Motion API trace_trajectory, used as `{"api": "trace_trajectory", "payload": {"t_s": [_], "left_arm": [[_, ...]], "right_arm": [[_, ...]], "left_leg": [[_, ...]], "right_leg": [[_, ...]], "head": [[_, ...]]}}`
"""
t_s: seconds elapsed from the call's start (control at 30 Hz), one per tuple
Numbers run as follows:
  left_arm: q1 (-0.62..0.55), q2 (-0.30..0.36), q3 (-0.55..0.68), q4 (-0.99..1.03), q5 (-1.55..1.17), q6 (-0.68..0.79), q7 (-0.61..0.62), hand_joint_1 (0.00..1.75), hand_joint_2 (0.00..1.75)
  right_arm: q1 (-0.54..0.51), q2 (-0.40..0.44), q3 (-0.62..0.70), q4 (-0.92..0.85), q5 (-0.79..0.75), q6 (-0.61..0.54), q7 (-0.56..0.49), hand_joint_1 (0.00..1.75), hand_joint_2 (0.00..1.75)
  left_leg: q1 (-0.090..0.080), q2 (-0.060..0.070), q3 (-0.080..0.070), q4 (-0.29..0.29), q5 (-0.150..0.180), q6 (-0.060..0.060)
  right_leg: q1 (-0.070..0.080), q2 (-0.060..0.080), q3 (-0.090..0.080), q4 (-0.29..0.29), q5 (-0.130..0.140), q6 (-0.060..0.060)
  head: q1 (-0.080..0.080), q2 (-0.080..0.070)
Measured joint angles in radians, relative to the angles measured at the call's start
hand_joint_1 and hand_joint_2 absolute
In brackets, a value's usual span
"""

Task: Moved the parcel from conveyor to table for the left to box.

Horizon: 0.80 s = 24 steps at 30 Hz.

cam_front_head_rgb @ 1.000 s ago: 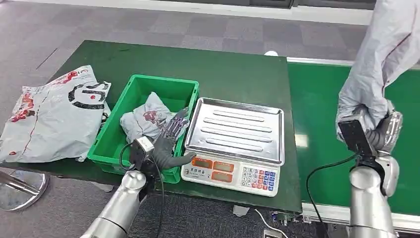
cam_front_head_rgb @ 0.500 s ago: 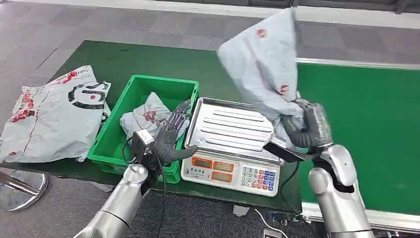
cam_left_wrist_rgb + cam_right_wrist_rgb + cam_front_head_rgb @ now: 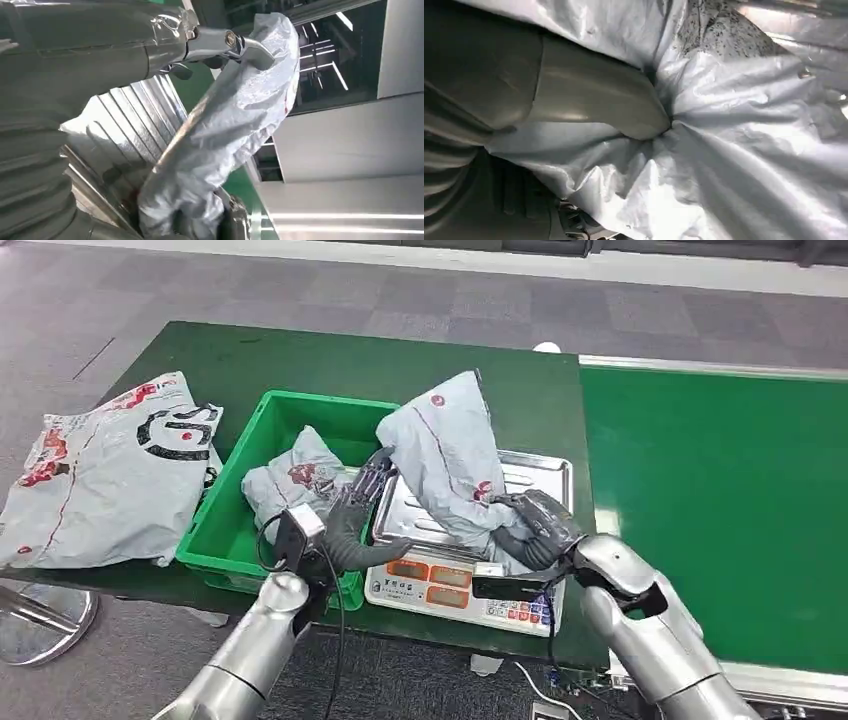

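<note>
A grey plastic parcel (image 3: 440, 465) with small red marks stands tilted over the steel pan of the scale (image 3: 540, 480), its lower end gripped by my right hand (image 3: 532, 528). The right wrist view has the thumb pressed into the crumpled parcel (image 3: 734, 150). My left hand (image 3: 352, 520) hovers with fingers spread between the green bin (image 3: 262, 430) and the scale, holding nothing. In the left wrist view the parcel (image 3: 235, 135) rises beside the ribbed pan. Another grey parcel (image 3: 290, 485) lies in the bin.
The scale's keypad and displays (image 3: 470, 588) face the table's front edge. A large flat grey mailer (image 3: 110, 475) lies at the table's left end. The green conveyor belt (image 3: 720, 500) runs along the right side.
My right hand has swung the parcel leftward from above the conveyor and down onto the scale pan. The left hand has edged slightly toward the scale.
</note>
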Motion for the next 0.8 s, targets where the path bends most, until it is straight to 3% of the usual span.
{"api": "trace_trajectory", "payload": {"t_s": [0.03,0.47,0.6,0.8], "left_arm": [[0.001,-0.002,-0.003,0.0,0.0,0.005,0.0,0.0,1.75],[0.015,-0.004,-0.016,-0.01,0.019,0.106,0.0,0.0,1.75],[0.044,-0.01,0.004,-0.081,0.07,0.221,-0.001,0.0,1.75],[0.046,-0.029,0.048,-0.144,0.053,0.532,-0.001,0.0,1.75]], "right_arm": [[-0.004,0.0,0.011,0.005,0.001,-0.004,0.016,0.02,1.75],[0.009,-0.078,0.045,-0.025,-0.118,-0.048,0.096,0.0,1.75],[0.027,-0.111,0.033,-0.058,-0.172,-0.034,0.11,0.0,1.75],[0.031,-0.128,0.03,-0.057,-0.209,-0.047,0.084,0.0,1.75]], "left_leg": [[0.0,0.0,0.0,0.0,0.0,0.0],[0.0,0.0,0.0,0.001,0.0,0.0],[0.0,0.0,0.0,0.0,0.0,0.0],[0.0,0.0,0.0,0.0,0.0,0.0]], "right_leg": [[0.0,0.0,0.0,0.0,0.0,0.0],[0.0,0.001,0.0,0.0,0.0,0.0],[0.0,0.001,0.0,0.0,0.0,0.0],[0.0,0.001,0.0,0.0,0.0,0.0]], "head": [[0.0,0.0],[0.0,0.0],[0.0,0.0],[0.0,0.0]]}}
